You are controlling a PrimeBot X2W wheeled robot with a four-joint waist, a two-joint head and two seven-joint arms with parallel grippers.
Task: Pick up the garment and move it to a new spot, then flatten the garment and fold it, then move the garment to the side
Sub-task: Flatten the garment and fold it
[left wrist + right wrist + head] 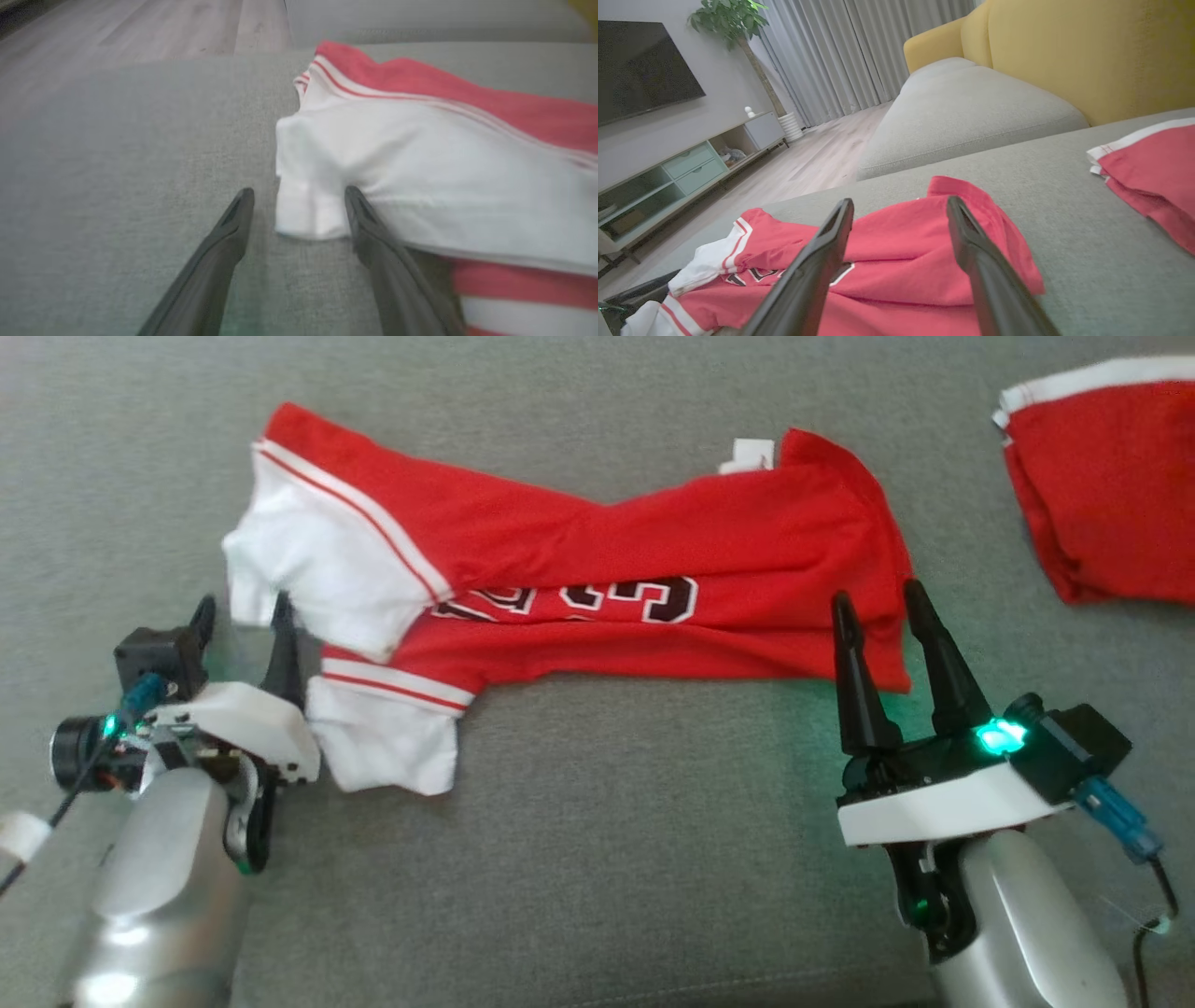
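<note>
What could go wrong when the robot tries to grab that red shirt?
The left gripper is open right at the white sleeve, so it might pinch only that flap and lift the red shirt crooked. The right gripper points at a wrinkled edge and could bunch it more. Another red garment lies nearby; they could get mixed up.

**Grey sofa seat point(597, 859) bearing two garments**

A red-and-white jersey point(653, 532) lies crumpled and stretched lengthwise across the middle of the seat. Its white sleeves point toward the left edge and its dark numerals face up. A folded red garment point(1111, 495) with white trim lies well apart, toward the far right.
</note>
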